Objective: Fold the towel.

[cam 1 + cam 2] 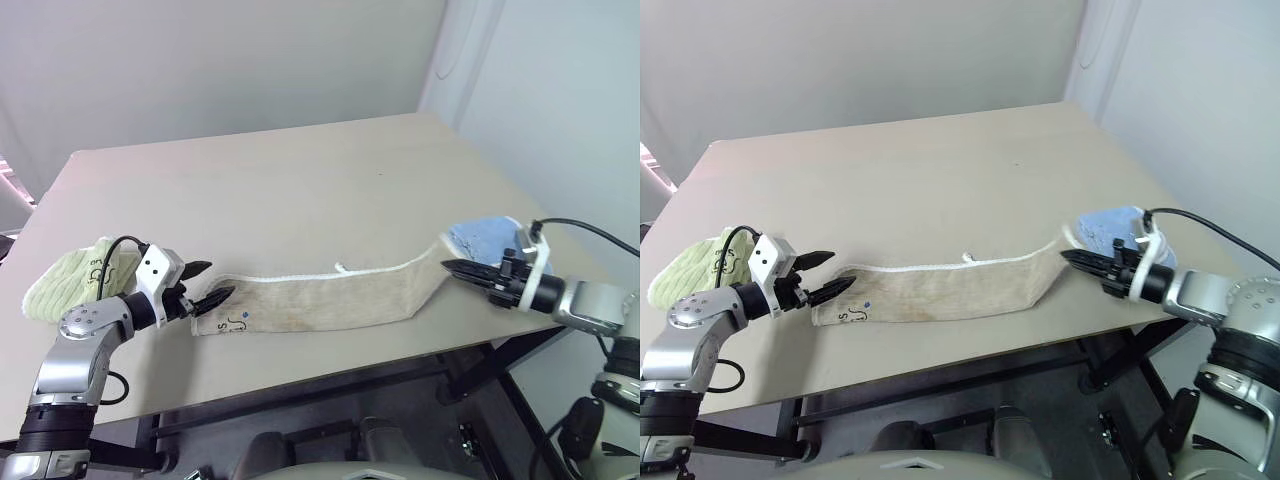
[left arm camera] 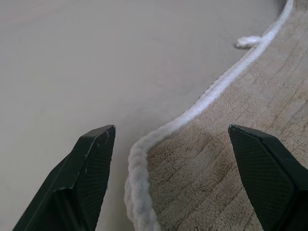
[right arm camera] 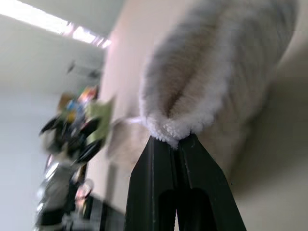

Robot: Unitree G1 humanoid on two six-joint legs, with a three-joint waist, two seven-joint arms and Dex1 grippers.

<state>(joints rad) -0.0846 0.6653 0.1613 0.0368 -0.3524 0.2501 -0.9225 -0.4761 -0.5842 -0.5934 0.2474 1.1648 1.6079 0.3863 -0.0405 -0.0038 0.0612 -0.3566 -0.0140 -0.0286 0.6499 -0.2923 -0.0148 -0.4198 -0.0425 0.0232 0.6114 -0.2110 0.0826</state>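
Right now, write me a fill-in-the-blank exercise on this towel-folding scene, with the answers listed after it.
1. The right pincer is shut on one end of the ____ towel.
2. The left pincer stands ____ over the towel's other end.
3. Behind the left arm lies a light ____ folded towel.
4. A light blue folded towel lies near the ____ pincer.

Answers: beige; open; green; right
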